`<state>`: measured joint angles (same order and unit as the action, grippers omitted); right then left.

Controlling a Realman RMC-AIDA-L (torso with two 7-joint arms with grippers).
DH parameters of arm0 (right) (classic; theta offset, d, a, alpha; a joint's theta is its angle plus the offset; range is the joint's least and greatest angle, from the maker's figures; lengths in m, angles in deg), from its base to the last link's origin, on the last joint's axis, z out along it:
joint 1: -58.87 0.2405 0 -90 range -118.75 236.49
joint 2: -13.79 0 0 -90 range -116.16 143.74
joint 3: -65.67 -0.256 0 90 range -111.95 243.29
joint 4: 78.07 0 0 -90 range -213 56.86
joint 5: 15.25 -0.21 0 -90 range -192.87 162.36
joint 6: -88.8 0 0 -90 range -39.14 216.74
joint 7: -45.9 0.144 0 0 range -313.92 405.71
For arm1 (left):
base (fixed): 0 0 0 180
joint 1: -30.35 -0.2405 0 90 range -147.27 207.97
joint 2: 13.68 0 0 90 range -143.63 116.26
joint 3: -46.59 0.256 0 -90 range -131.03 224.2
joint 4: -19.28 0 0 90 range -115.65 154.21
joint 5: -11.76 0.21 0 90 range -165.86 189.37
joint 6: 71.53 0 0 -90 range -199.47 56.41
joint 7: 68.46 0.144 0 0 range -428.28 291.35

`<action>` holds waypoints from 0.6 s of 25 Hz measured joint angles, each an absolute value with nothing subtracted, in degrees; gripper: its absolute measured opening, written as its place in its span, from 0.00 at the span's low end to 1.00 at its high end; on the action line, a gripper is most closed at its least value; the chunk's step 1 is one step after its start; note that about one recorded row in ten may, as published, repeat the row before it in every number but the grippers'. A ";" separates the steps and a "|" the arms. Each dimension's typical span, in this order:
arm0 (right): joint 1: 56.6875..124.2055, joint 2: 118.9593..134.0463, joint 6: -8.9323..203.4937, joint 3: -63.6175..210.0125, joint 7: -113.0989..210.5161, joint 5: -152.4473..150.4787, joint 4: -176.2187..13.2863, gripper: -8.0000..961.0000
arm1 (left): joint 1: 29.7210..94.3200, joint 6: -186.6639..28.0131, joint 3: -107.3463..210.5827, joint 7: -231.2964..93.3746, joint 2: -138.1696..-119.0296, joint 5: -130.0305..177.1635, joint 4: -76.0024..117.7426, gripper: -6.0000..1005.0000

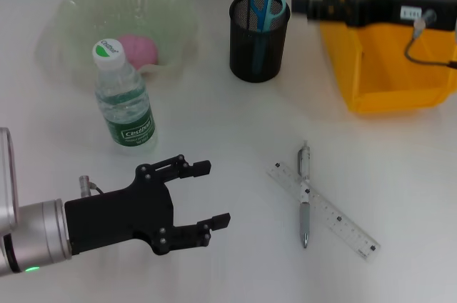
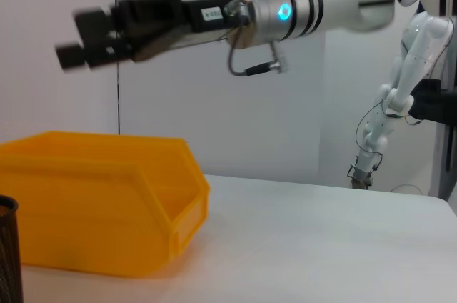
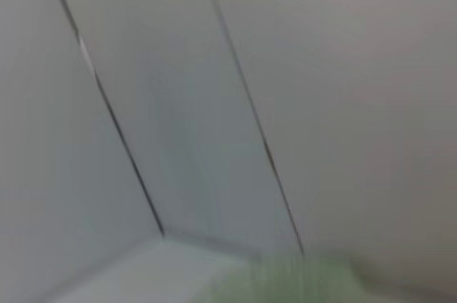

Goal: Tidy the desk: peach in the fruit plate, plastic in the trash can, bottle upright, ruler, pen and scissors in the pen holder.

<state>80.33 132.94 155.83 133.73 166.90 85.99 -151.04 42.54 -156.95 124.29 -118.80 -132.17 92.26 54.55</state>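
A pink peach (image 1: 137, 50) lies in the pale green fruit plate (image 1: 71, 10) at the back left. In front of the plate the water bottle (image 1: 126, 99) stands upright. The black mesh pen holder (image 1: 258, 38) holds blue scissors (image 1: 266, 6). On the table to the front right, a clear ruler (image 1: 335, 217) lies with a silver pen (image 1: 305, 199) across it. My right gripper (image 1: 300, 1) hovers open and blurred at the left rim of the yellow trash can (image 1: 385, 88). My left gripper (image 1: 213, 194) is open and empty low at the front left. The plastic is out of view.
The left wrist view shows the yellow trash can (image 2: 107, 203) from the side with my right gripper (image 2: 77, 36) above it. The pen holder's edge (image 2: 7, 246) is at that picture's border. A white wall stands behind the table.
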 joint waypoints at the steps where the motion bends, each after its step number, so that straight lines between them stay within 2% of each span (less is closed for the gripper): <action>1: 83.21 132.84 165.98 130.79 179.16 99.84 -155.87 0.85 | 42.56 -156.95 124.19 -118.74 -132.17 92.26 54.50 0.79; 2: 83.21 132.84 165.98 130.79 179.16 99.84 -155.87 0.85 | 42.56 -156.95 124.19 -118.74 -132.17 92.26 54.50 0.79; 6: 92.42 132.41 190.37 127.41 193.34 121.65 -159.42 0.86 | 42.70 -156.94 124.09 -118.68 -132.16 92.28 54.57 0.79; 15: 93.38 133.02 192.53 136.30 189.36 126.18 -161.43 0.85 | 43.15 -156.89 124.11 -118.67 -132.16 92.35 54.63 0.79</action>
